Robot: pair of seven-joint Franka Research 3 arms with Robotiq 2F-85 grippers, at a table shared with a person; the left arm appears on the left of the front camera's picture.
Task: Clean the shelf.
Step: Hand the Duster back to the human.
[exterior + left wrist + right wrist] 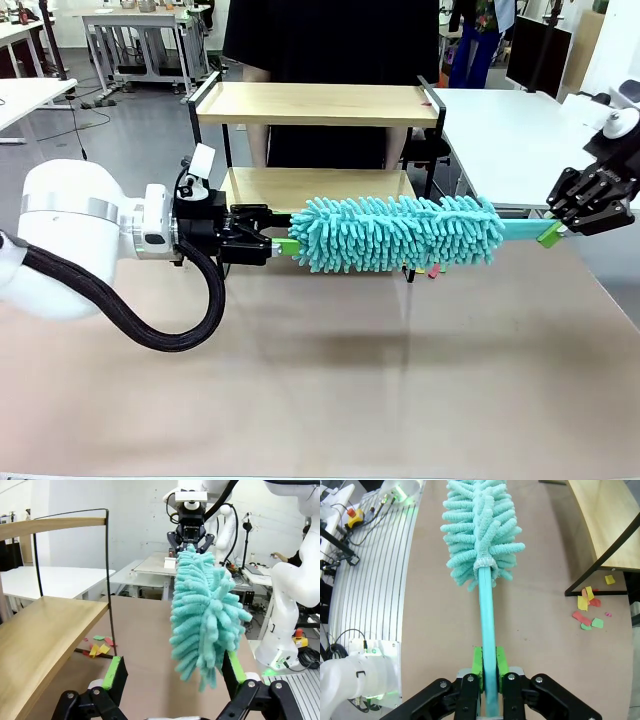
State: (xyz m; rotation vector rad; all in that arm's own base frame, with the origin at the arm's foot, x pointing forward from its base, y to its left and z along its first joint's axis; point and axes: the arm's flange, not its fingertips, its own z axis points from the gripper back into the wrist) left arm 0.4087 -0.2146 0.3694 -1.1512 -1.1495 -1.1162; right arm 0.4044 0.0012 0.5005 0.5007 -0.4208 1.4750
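Evidently held level by the right hand (488, 680), clamped on the duster (395, 234) handle, tip between the wide-open left hand (172, 680) fingers, ready for sweeping the shelf (318, 104).

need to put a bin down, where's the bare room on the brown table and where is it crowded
Free: the brown tabletop near the camera, between the left gripper and the right gripper. Crowded: the strip in front of the shelf, where the teal duster hangs across, and the paper scraps by a shelf leg.
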